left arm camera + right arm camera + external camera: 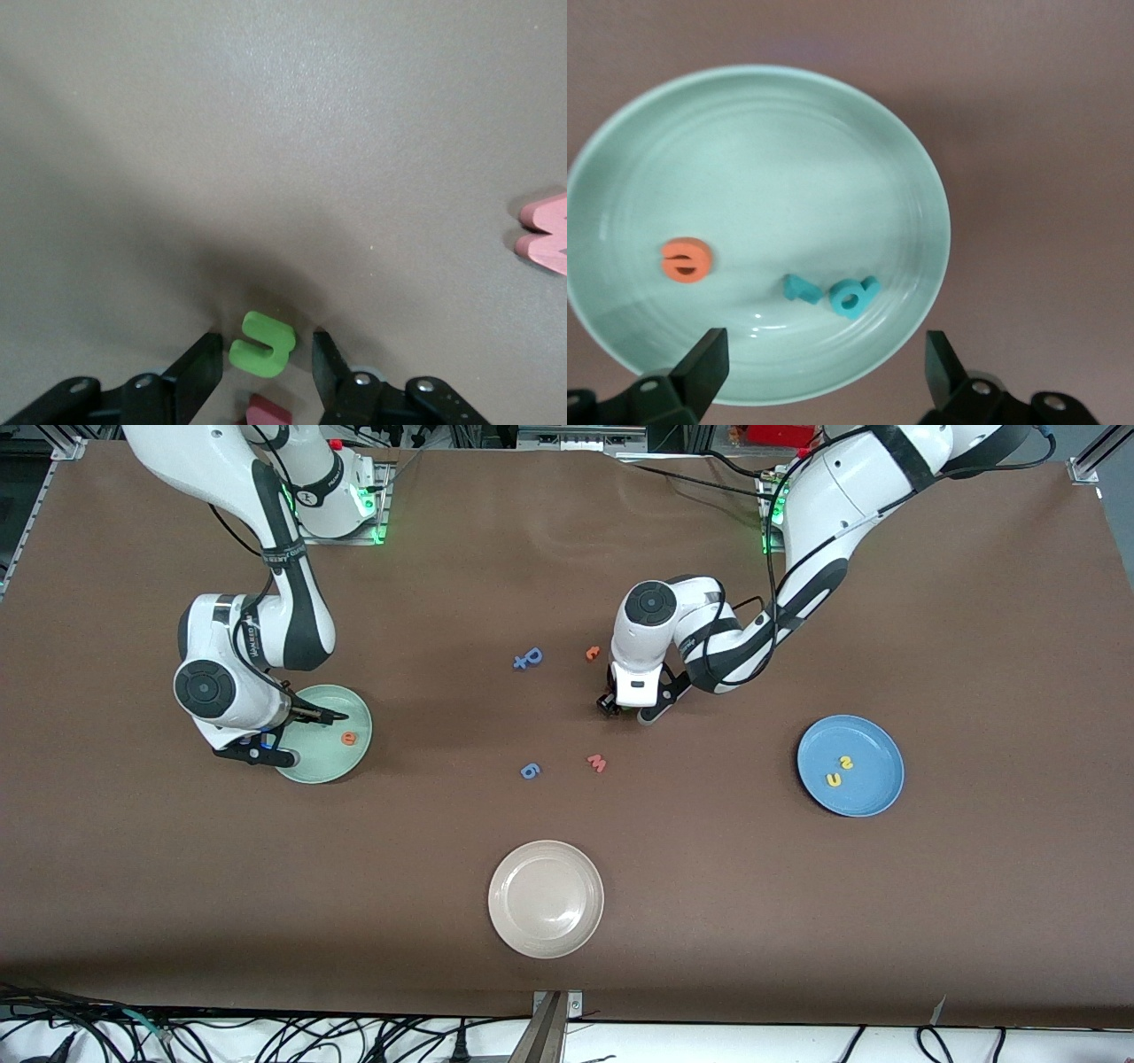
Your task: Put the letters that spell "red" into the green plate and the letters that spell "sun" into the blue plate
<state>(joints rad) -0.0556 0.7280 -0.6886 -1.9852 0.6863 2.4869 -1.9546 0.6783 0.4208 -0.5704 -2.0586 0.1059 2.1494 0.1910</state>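
The green plate (335, 760) lies at the right arm's end of the table. In it are the orange "e" (687, 260), the small teal "r" (803, 288) and the teal "d" (853, 297). My right gripper (824, 345) hangs open over the plate's rim, holding nothing. The blue plate (873, 740) holds a yellow "s" (846, 762) and a yellow arch (834, 779). My left gripper (266, 339) is down at the table's middle. It is open, with a finger on each side of the green arch (263, 343) and a gap at both sides.
A dark red letter (266, 412) lies just by the green arch. A salmon "w" (597, 763), an orange "c" (593, 653) and three periwinkle letters (529, 658) (530, 771) lie nearby. A cream plate (546, 939) sits nearer the front camera.
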